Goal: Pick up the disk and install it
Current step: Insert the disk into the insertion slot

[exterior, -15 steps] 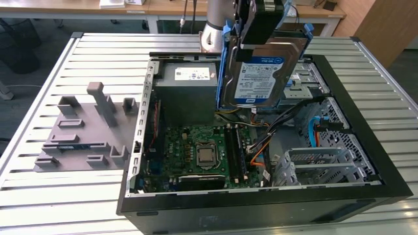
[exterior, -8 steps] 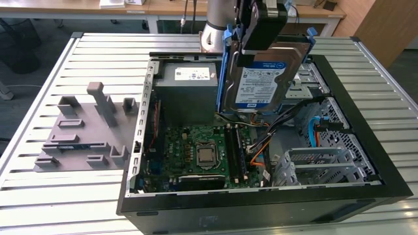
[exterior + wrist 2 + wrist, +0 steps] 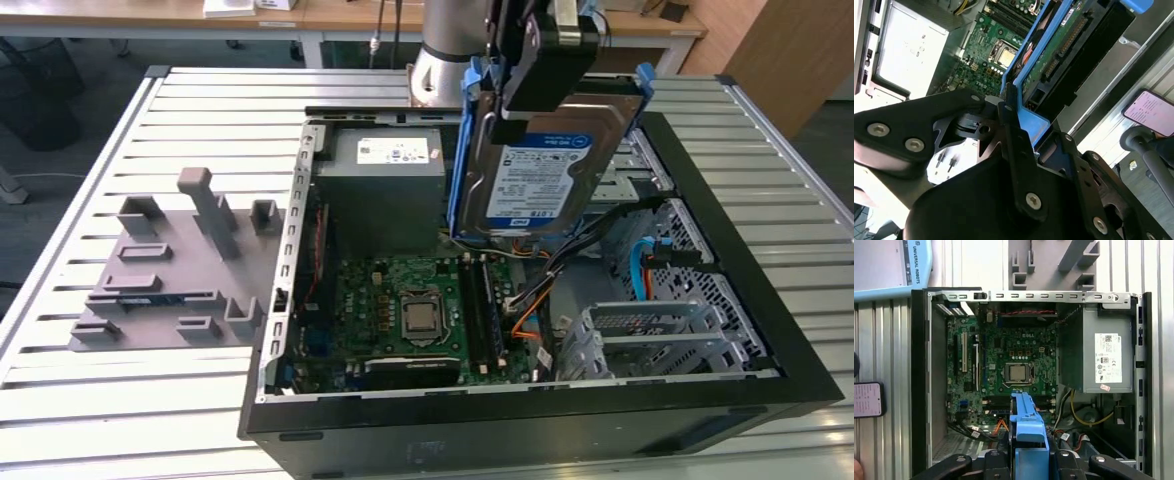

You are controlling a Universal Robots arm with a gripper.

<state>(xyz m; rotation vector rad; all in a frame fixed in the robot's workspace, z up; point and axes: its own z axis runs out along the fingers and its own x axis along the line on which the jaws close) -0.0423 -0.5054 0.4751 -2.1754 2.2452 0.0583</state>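
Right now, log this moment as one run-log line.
gripper: shut on disk | disk: held in the air over open case | installed: not yet

I log an open black computer case [image 3: 534,425] lying on a slatted metal table [image 3: 120,400]. Inside:
- green motherboard [image 3: 360,300], bare square processor [image 3: 423,317] at its middle
- grey power supply [image 3: 387,190], white sticker up, at the case's far end in the exterior view
- orange wires [image 3: 525,305] beside the board

Grey moulded fixture [image 3: 160,285] just beside the case, on the exterior view's left. In the first wrist view, a phone [image 3: 867,399] lies on the slats outside the case wall, screen lit.
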